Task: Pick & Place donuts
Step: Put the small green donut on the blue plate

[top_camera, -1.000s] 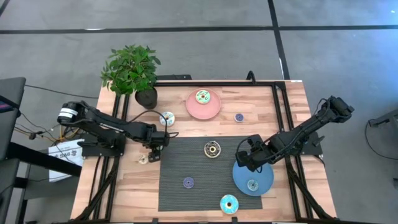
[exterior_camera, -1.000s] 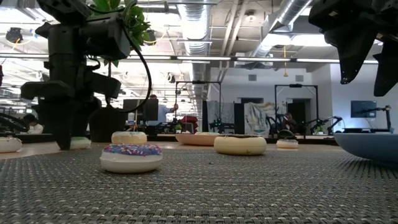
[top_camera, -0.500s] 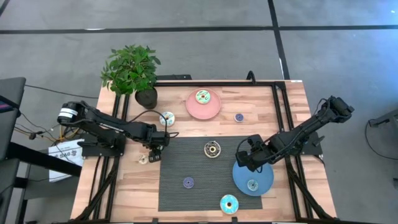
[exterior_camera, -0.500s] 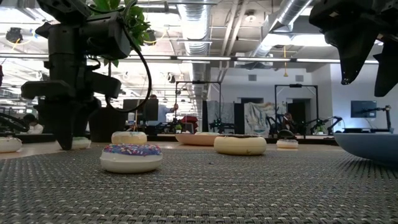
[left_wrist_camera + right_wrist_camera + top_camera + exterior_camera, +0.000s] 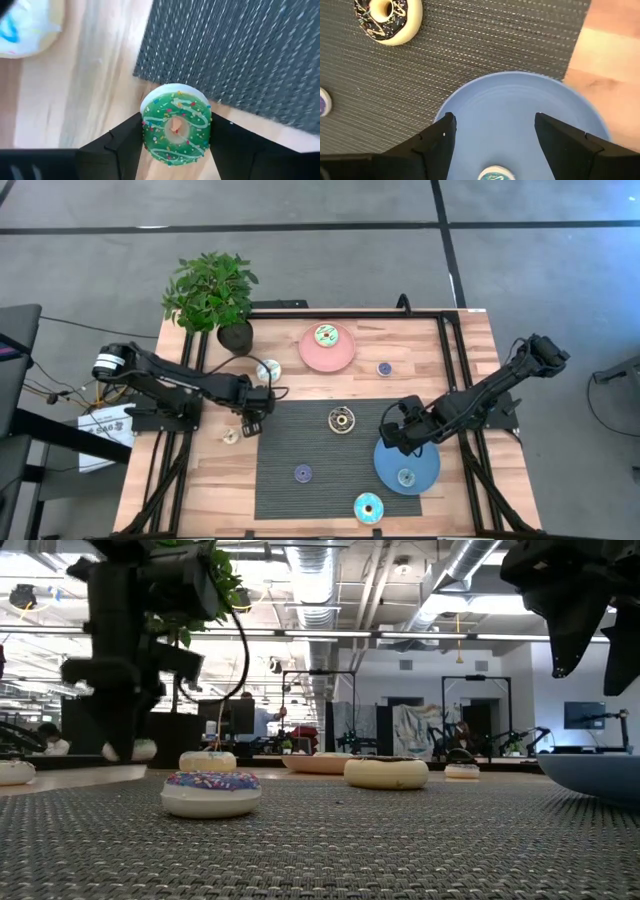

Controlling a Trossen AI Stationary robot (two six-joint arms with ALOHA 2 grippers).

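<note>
My left gripper [image 5: 250, 423] is shut on a small green-iced donut [image 5: 176, 131] above the far-left corner of the dark mat [image 5: 320, 460]. My right gripper [image 5: 392, 436] hangs open over the far edge of the blue plate [image 5: 425, 465], which carries a small cyan donut [image 5: 405, 476]. On the mat lie a brown donut [image 5: 341, 419] and a small purple one [image 5: 302, 473]; a cyan one [image 5: 368, 508] sits at its near edge. The pink plate [image 5: 312, 352] holds a green donut [image 5: 325, 335]. A cyan-and-white donut [image 5: 268, 370] rests on the wood. My left gripper pinches the green donut by its outer rim [image 5: 147, 132], one finger [image 5: 125, 145] on each opposite side. The fingers come from above, pointing down. The donut lies flat between them, icing up, lifted clear of the table [image 5: 130, 750].
A potted plant [image 5: 212, 295] stands at the far left corner. A small cream donut [image 5: 230, 436] lies on the wood just left of my left gripper, and a small purple one [image 5: 384, 368] right of the pink plate. Black frame rails run along both table sides.
My left gripper has risen from the table with the green donut, which stood on the wood beside the mat a second ago and now hangs clear above it. The right arm has kept still.
</note>
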